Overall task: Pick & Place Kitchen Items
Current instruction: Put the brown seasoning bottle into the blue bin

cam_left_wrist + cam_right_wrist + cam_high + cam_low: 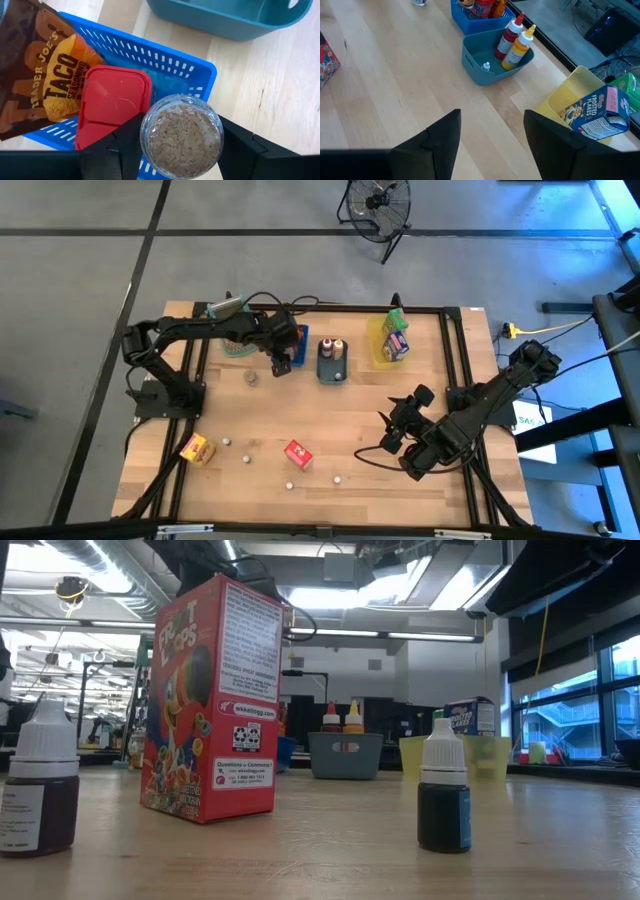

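From above, the left gripper [281,356] hangs over the blue tray [300,348] while the right gripper [402,423] waits high above the table. The left wrist view shows its fingers clamped on a glass jar [182,135] above a red box [114,104] and taco packet [42,70]. The right wrist view shows its fingers [445,135] apart, empty.

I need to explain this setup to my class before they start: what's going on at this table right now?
Two robot arms are sorting small kitchen items into trays. The left gripper holds a clear jar of brown granules between its jaws above the blue tray, which already holds a taco seasoning packet and a red container. The right gripper waits open and empty over bare table. A red cereal carton, a yellow carton and tiny bottles are not yet sorted.
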`<state>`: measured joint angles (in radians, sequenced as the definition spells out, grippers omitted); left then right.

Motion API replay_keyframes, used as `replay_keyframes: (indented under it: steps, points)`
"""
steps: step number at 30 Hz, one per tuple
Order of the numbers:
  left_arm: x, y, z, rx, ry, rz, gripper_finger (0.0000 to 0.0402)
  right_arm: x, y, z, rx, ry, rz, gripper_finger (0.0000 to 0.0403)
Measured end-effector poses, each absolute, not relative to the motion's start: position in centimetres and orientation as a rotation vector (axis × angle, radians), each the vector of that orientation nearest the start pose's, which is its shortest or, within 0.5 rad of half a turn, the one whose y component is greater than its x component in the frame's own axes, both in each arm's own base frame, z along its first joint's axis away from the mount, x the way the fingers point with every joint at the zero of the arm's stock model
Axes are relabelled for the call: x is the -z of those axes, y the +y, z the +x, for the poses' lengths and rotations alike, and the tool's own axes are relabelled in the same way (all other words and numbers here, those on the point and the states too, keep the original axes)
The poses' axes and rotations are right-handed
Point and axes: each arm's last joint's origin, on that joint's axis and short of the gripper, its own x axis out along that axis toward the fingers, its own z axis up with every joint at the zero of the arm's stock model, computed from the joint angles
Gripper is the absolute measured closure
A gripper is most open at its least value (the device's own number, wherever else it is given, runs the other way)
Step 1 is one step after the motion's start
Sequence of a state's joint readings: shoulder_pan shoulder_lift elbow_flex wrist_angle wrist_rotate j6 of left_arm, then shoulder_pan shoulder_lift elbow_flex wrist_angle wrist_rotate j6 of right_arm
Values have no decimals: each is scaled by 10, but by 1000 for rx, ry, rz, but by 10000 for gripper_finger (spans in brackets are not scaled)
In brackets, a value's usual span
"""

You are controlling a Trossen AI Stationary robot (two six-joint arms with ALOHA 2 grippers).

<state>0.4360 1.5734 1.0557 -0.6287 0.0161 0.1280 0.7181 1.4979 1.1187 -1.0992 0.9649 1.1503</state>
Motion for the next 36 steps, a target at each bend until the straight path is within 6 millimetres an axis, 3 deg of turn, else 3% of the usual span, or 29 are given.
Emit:
replay_keyframes:
  steps: [36]
  points:
    - [-207, 127, 270, -298, 1190, -178, 205, -248, 152, 211, 664, 677, -41, 185]
